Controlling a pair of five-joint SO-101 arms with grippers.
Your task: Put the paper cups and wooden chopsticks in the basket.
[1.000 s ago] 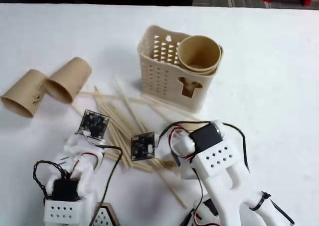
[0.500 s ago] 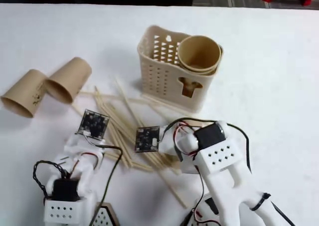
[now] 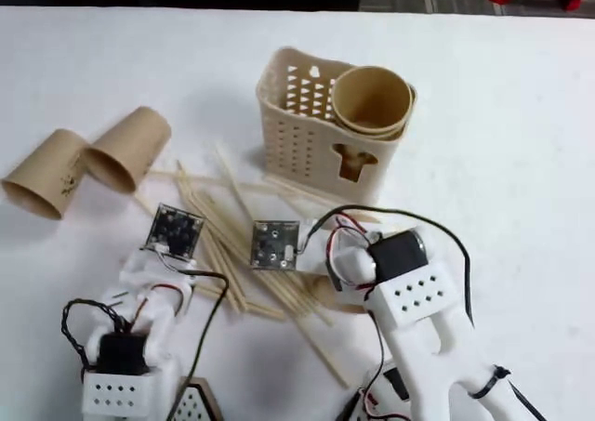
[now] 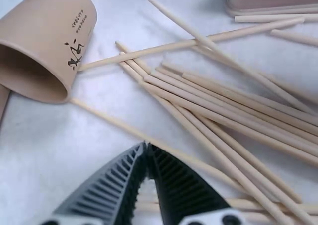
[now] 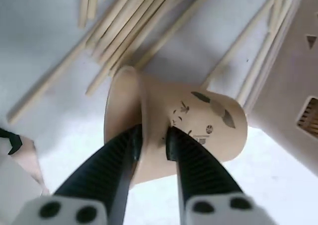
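From above, the perforated basket (image 3: 307, 151) stands upright toward the back of the white table (image 3: 521, 179), and a stack of nested paper cups (image 3: 372, 100) already stands in its right end. Two more cups lie on their sides, touching each other, well off to the basket's left. Loose chopsticks (image 3: 232, 235) fan across the table between those cups and the basket, a few lying right against its base. The left arm (image 3: 130, 337) sits at the near edge in front of the pile. The right arm (image 3: 414, 296) leans over the pile's right side, just in front of the basket.

In the left wrist view, the left gripper (image 4: 146, 148) has its ribbed jaws pressed together with nothing between them, low over the table. A single chopstick crosses just past its tips and the thick bundle lies beyond. One lying cup rests near the sticks' ends.

In the right wrist view, the right gripper (image 5: 151, 135) has its jaws open around the wall of another cup (image 5: 203, 118), one finger inside the mouth and one outside. The cup is on its side, its bottom just beside the basket wall, with chopsticks beneath and beyond it.
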